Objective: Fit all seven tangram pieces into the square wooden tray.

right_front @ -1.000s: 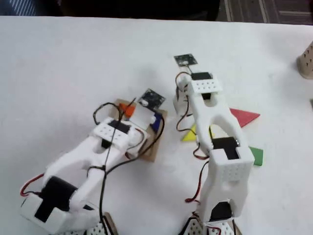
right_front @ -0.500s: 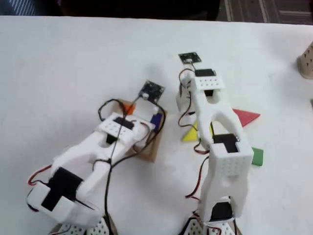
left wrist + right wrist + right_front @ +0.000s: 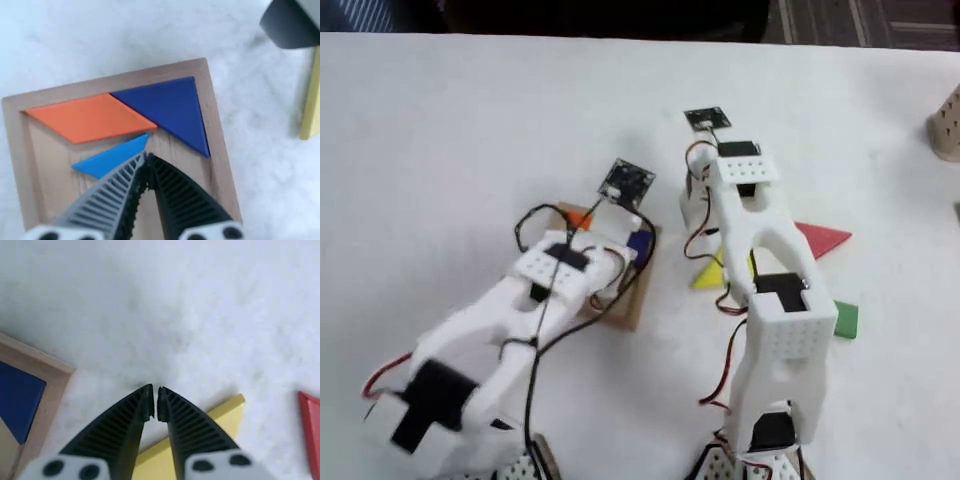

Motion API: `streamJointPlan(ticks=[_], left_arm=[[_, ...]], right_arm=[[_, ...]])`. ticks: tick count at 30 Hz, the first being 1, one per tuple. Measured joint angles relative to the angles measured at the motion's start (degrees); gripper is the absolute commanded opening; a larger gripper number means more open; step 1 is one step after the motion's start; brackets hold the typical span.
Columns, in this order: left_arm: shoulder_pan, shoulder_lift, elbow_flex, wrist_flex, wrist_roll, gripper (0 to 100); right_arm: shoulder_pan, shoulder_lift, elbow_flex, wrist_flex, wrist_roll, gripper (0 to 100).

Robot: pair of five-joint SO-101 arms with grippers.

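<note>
The square wooden tray point(image 3: 217, 150) holds an orange parallelogram point(image 3: 90, 117), a dark blue triangle point(image 3: 175, 107) and a small light blue triangle point(image 3: 107, 157). My left gripper point(image 3: 145, 164) is shut just above the tray floor, its tips at the light blue triangle's edge. In the high view the left arm point(image 3: 560, 270) covers most of the tray point(image 3: 630, 310). My right gripper point(image 3: 154, 401) is shut over bare table, close to the yellow piece point(image 3: 200, 440) and between the tray corner point(image 3: 45, 372) and the red piece point(image 3: 311, 430).
In the high view, the yellow piece point(image 3: 708, 276), a red triangle point(image 3: 820, 238) and a green piece point(image 3: 846, 320) lie beside the right arm point(image 3: 745, 190). A perforated wooden object point(image 3: 948, 125) stands at the far right edge. Cables loop around both arms.
The left arm's wrist has shifted slightly farther out over the tray and its rear part has swung left. The right arm's wrist edged away a second ago, then kept still.
</note>
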Motion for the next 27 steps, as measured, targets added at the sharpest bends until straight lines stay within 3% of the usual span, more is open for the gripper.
streamJointPlan(ticks=[6,13,27], left_arm=[[-2.11,-8.79,5.54,0.0,0.0,2],[-8.0,-9.85,5.71,0.0,0.0,2],[-9.14,5.54,-1.85,-0.62,0.0,2]], right_arm=[[0.0,0.0,0.0,0.0,0.0,1.8],[0.0,0.0,0.0,0.0,0.0,1.8],[0.0,0.0,0.0,0.0,0.0,1.8]])
